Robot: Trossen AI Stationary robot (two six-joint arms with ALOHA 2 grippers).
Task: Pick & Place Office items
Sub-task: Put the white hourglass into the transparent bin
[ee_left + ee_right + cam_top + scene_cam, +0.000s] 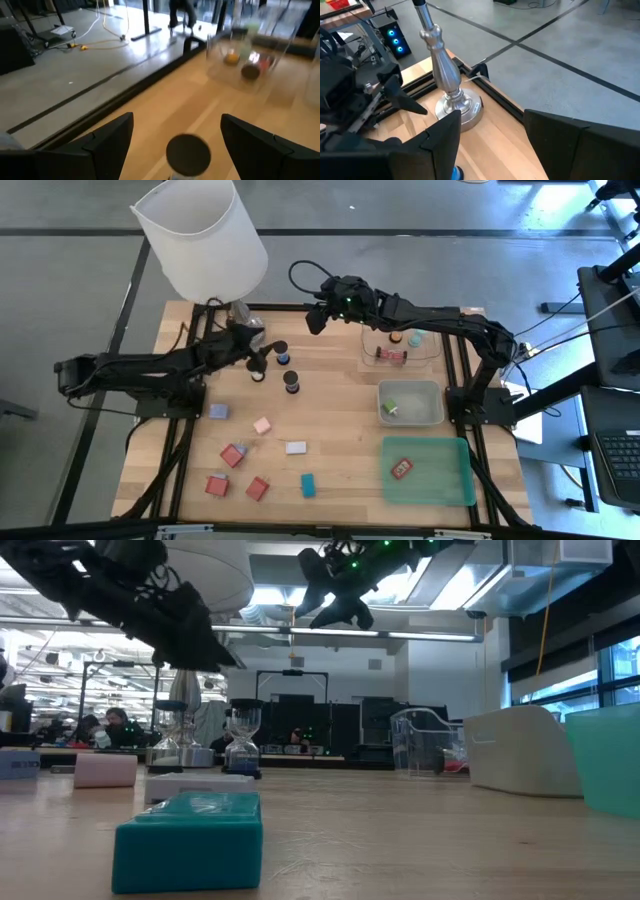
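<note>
Office items lie on the wooden table: a lavender block (218,411), a pink block (262,425), a white block (296,447), red blocks (232,455), a teal block (308,484) and sand timers with black caps (291,382). My left gripper (264,360) is open at the far left. One sand timer (188,152) stands upright below its fingers. My right gripper (318,315) hangs open and high near the far edge, holding nothing. Far below it shows a blue cap (456,174).
A big white-shaded lamp (200,235) stands at the far left, its metal base (455,107) close to both grippers. On the right are a clear tray (400,345) with items, a grey tray (432,408) and a green tray (440,480) with a red piece (402,469).
</note>
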